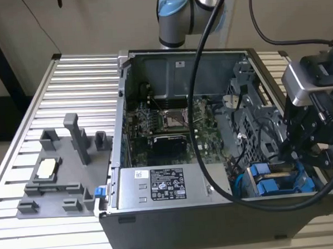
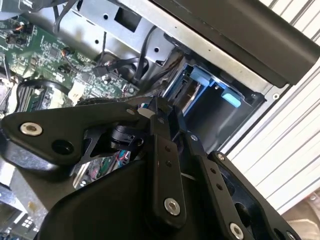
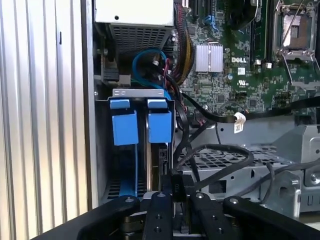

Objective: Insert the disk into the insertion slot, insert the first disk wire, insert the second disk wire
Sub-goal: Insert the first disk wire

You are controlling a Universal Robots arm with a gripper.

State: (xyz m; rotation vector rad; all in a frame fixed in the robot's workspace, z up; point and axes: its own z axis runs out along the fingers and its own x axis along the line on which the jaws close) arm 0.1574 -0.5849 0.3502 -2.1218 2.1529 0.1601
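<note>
Table: a slatted aluminium table is being used to carry everything in the exterior view.
Tray: a grey fixture tray with upright blocks is being shown at the exterior view's left, just beside the case.
Case: an open computer case is being shown lying on its side at the middle, with its green motherboard being left exposed.
Slot: the insertion slot is being shown at the case's near corner, toward the exterior view's right.
Disk: the disk is being held seated in the insertion slot, beside a second blue carrier.
Tool: the gripper is being pressed shut on a black wire connector, just beside the disk's exposed end.
</note>
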